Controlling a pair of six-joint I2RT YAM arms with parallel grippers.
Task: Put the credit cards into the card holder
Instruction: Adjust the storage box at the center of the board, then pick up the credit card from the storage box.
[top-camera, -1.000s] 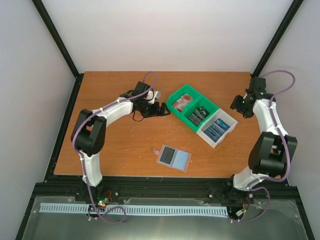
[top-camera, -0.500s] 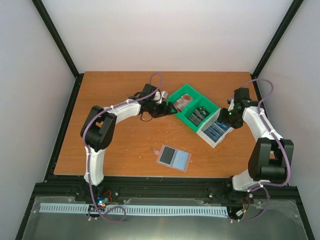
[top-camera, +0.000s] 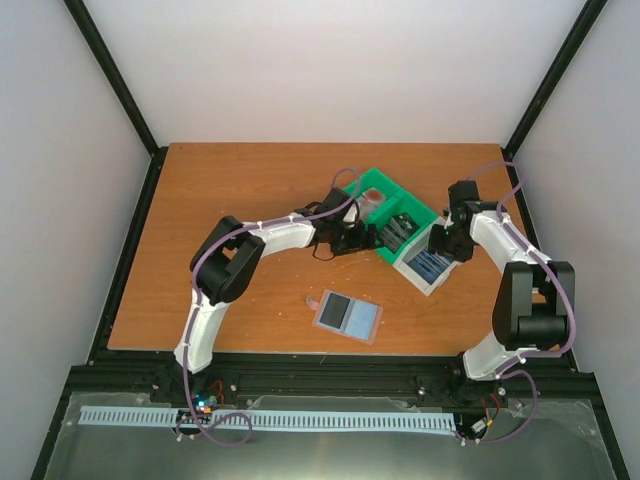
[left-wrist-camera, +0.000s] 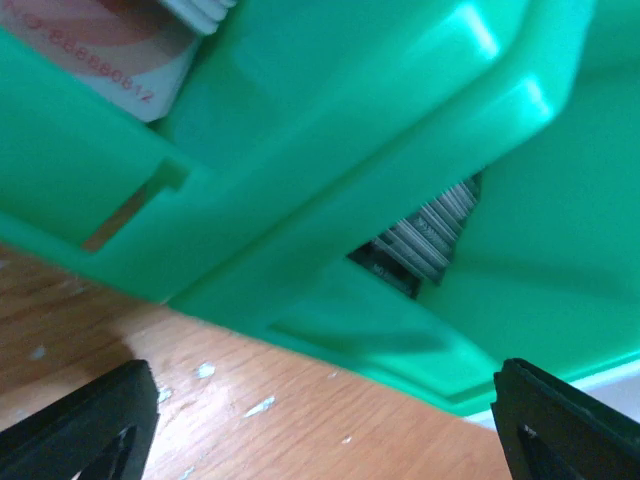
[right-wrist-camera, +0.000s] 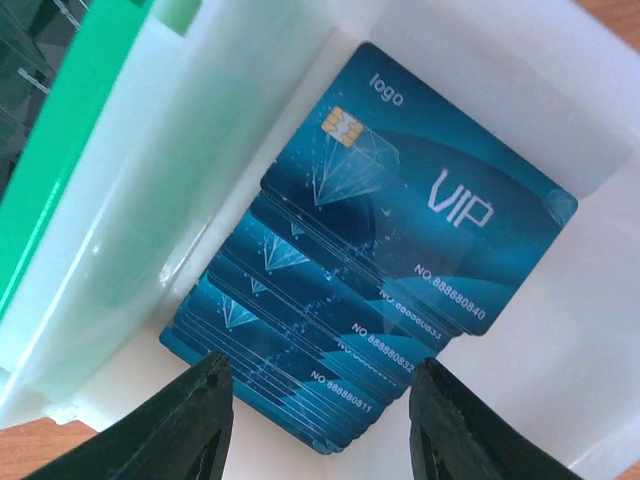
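The card holder (top-camera: 348, 316) lies open near the table's front edge, grey-blue inside up. Credit cards sit in a green-and-white tray (top-camera: 373, 178): red-and-white ones (top-camera: 370, 203), dark ones (top-camera: 400, 228) and blue ones (top-camera: 428, 263). My left gripper (top-camera: 365, 238) is open and empty at the tray's near green wall (left-wrist-camera: 330, 150); a red-and-white card (left-wrist-camera: 90, 40) and the dark cards (left-wrist-camera: 425, 240) show past it. My right gripper (top-camera: 441, 244) is open just above the stack of blue cards (right-wrist-camera: 370, 240), its fingers (right-wrist-camera: 190, 420) straddling the stack's near end.
The blue cards lie in the tray's white end compartment (right-wrist-camera: 560, 400), with walls close on both sides of my right fingers. Black frame posts stand at the table's back corners. Bare wooden table (top-camera: 220, 200) lies left of the tray.
My left arm has reached right, from left of the tray up to its green wall. My right arm has swung in from the right edge to over the white compartment.
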